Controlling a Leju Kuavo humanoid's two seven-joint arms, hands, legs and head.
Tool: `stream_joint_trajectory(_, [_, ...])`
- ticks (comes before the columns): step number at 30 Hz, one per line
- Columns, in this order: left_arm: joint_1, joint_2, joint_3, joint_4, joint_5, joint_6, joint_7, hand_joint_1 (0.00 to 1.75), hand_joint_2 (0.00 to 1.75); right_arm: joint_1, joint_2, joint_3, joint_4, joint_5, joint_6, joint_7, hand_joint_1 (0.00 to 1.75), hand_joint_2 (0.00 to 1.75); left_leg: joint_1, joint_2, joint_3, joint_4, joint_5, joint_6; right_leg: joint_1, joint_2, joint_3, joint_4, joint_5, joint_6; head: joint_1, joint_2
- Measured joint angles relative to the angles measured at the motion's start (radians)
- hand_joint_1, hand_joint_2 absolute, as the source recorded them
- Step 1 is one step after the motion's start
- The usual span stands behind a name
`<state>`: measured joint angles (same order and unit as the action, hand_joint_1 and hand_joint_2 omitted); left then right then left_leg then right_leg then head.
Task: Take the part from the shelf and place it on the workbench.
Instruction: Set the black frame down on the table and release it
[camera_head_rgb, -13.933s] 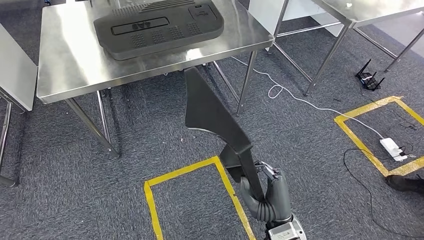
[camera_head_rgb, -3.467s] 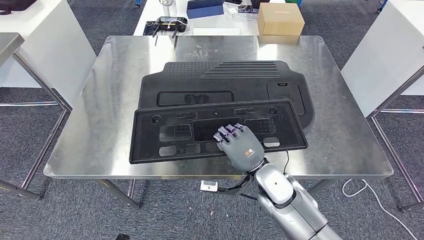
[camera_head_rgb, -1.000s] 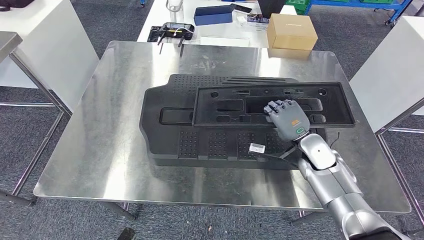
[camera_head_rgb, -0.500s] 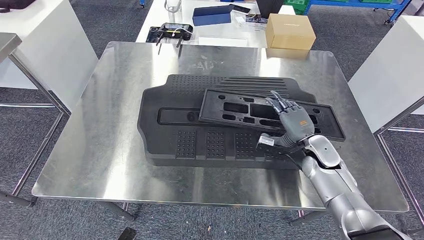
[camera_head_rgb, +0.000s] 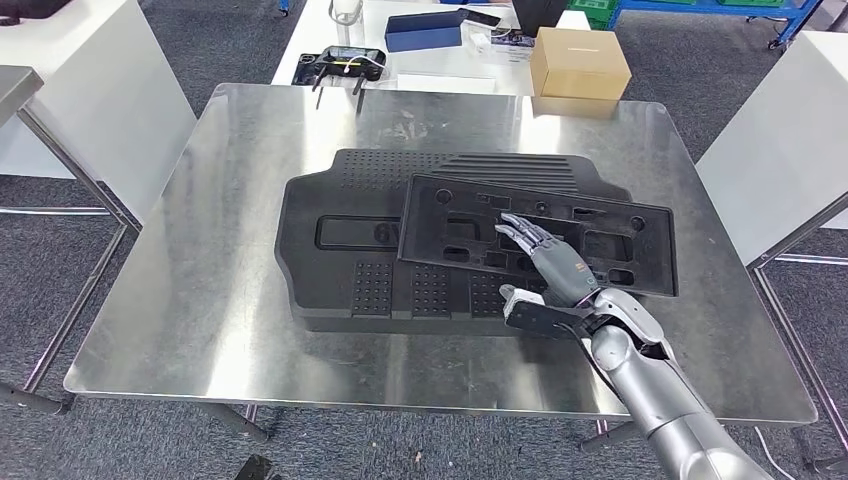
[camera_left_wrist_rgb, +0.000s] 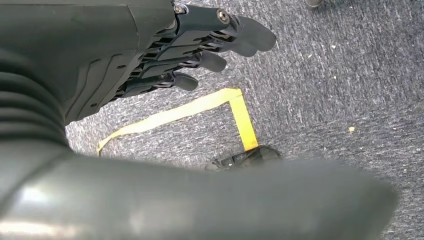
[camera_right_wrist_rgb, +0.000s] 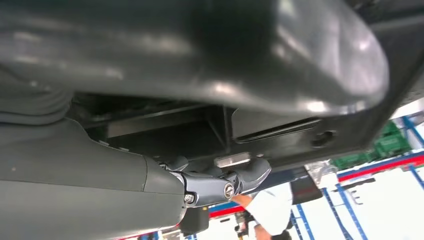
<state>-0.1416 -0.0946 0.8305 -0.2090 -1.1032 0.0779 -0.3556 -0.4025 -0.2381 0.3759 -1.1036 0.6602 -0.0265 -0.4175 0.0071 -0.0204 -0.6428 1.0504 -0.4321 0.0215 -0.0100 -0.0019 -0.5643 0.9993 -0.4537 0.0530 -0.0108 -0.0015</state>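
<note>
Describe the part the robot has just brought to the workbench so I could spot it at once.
On the steel workbench in the middle of the head view lies a large black ribbed panel. Atop its right half rests the part, a flatter black rectangular frame with cut-out windows, skewed, with the right hand on it.

part (camera_head_rgb: 600, 232): black flat rectangular plastic panel with cut-outs | pose: lying slightly skewed on a larger black moulded panel (camera_head_rgb: 350, 255) on the bench (camera_head_rgb: 200, 280) | place: under the right hand (camera_head_rgb: 550, 265), fingers seemingly resting on it

head view high above workbench (camera_head_rgb: 200, 330), wrist views close behind hands
</note>
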Motion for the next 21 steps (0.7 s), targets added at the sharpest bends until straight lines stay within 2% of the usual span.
stream_joint_trajectory(8, [0.000,0.000,0.000,0.000,0.007,0.000,-0.004,0.00,0.00,0.034,-0.018,0.030,-0.085,-0.077,0.051,-0.037,0.00,0.00,0.000,0.000,0.000,0.000,0.000,0.000,0.000,0.000,0.000,0.000,0.000,0.000,0.000,0.000])
stream_joint_trajectory(13, [0.002,0.000,0.001,0.000,0.024,0.003,-0.017,0.00,0.00,0.110,0.013,0.046,-0.212,-0.164,0.023,-0.016,0.00,0.00,0.001,0.000,0.000,0.000,0.000,0.000,0.000,0.000,0.000,0.000,-0.001,0.000,0.000,0.000])
stream_joint_trajectory(16, [0.010,0.000,0.008,0.000,0.054,0.009,-0.033,0.00,0.00,0.200,0.071,0.027,-0.324,-0.355,-0.009,-0.026,0.00,0.00,0.002,-0.001,0.000,0.000,-0.001,-0.001,0.002,0.000,0.000,0.000,-0.003,0.001,0.000,0.000])
stream_joint_trajectory(19, [0.030,0.000,0.033,0.000,0.092,0.025,-0.056,0.00,0.00,0.346,0.166,0.008,-0.508,-0.590,-0.032,-0.025,0.00,0.00,0.003,-0.001,0.000,-0.001,-0.003,-0.003,0.003,0.000,0.000,0.000,-0.005,0.000,0.000,0.000])
stream_joint_trajectory(21, [0.047,0.001,0.052,0.000,0.111,0.035,-0.068,0.00,0.00,0.445,0.209,0.009,-0.631,-0.685,-0.049,-0.045,0.00,0.00,0.003,-0.001,0.000,-0.001,-0.004,-0.004,0.003,0.000,-0.001,0.000,-0.007,-0.001,0.000,0.000])
